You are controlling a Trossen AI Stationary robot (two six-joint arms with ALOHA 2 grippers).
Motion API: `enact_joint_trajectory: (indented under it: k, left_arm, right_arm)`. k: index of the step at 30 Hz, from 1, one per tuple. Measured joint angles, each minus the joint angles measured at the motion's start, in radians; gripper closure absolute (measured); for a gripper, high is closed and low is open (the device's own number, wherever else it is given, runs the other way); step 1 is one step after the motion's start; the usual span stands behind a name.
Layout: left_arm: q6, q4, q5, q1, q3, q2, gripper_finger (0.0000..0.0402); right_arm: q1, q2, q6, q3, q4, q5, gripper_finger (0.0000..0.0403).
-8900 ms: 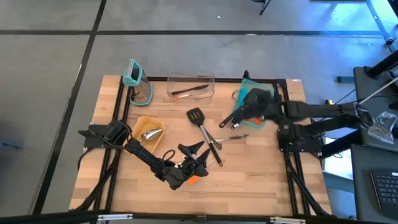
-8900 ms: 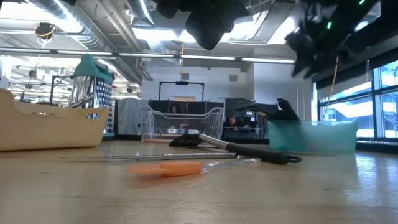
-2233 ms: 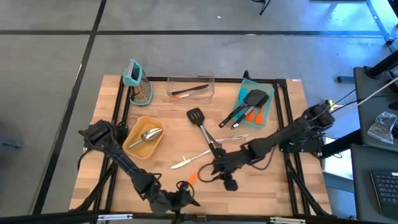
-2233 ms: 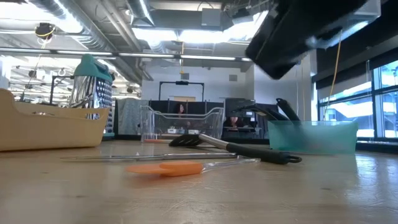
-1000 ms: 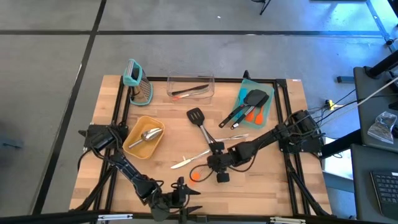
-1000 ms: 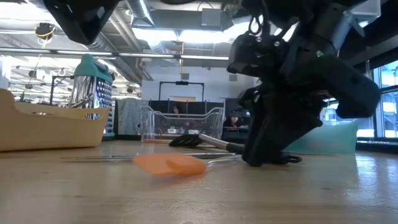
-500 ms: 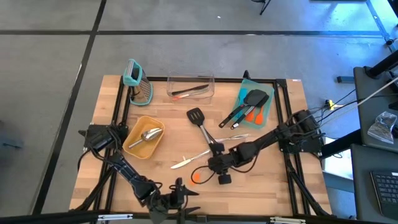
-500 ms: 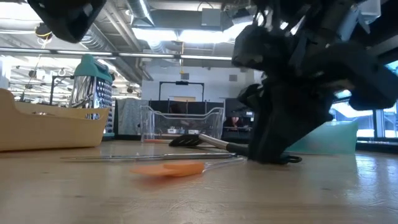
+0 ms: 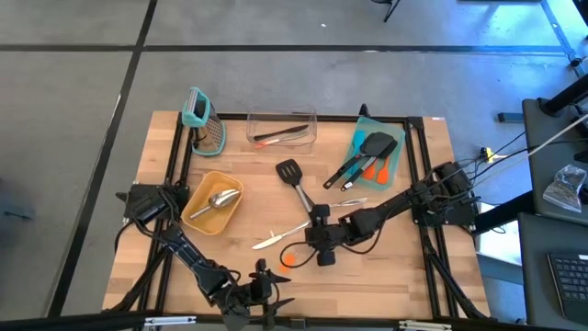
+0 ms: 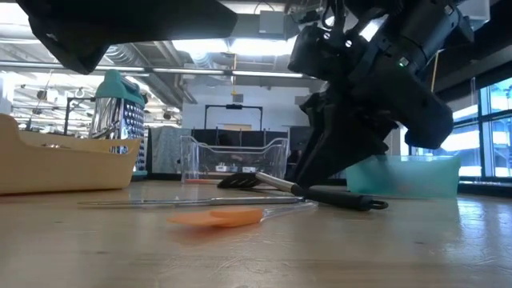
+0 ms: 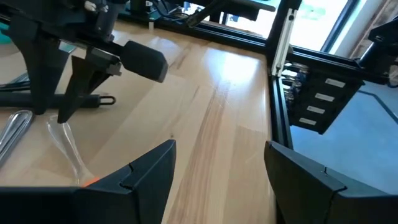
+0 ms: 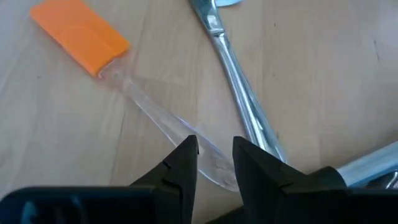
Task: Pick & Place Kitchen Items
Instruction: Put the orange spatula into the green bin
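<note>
Workshop floor and glass walls are surrounding a pale wooden table.

Item: orange spatula, silicone blade on a clear handle. It is lying flat on the wood, its handle end running between the right gripper fingertips, blade pointing away from the claw.

Right gripper: fingers are standing narrowly apart, straddling the clear handle's end; whether they are already pinching it cannot be told.

Left gripper: fingers are spread wide, holding nothing, hovering off at the table's near edge.

Neighbour: metal utensil is lying just beside the claw, crossing close to the clear handle.

Handling, as judged: light; blade soft and bendy, handle stiff, smooth and likely slippery. Best hold is looking to be across the handle, near its end where the claw is sitting, keeping clear of the metal piece. A low, thin handle is likely needing fingertips right down at the wood.
</note>
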Motion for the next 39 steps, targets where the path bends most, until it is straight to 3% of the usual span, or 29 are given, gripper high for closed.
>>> enact_joint_trajectory:
  k: [21,30,34,39]
  left_arm:
    - [-0.053,-0.027,-0.011,0.048,0.0,-0.001,0.016]
    - [-0.494,-0.286,0.154,0.189,0.0,-0.001,0.016]
    - [-0.587,-0.34,0.138,0.188,0.0,-0.032,0.016]
    - [-0.835,-0.584,0.113,0.157,0.0,-0.102,0.016]
  right_arm:
    - [-0.044,-0.006,0.109,-0.127,0.169,-0.064,0.0297]
    - [-0.048,0.051,0.167,-0.121,0.217,-0.082,0.0297]
    - [-0.048,0.071,0.195,-0.119,0.24,-0.081,0.0297]
    - [-0.031,0.073,0.195,-0.119,0.246,-0.077,0.0297]
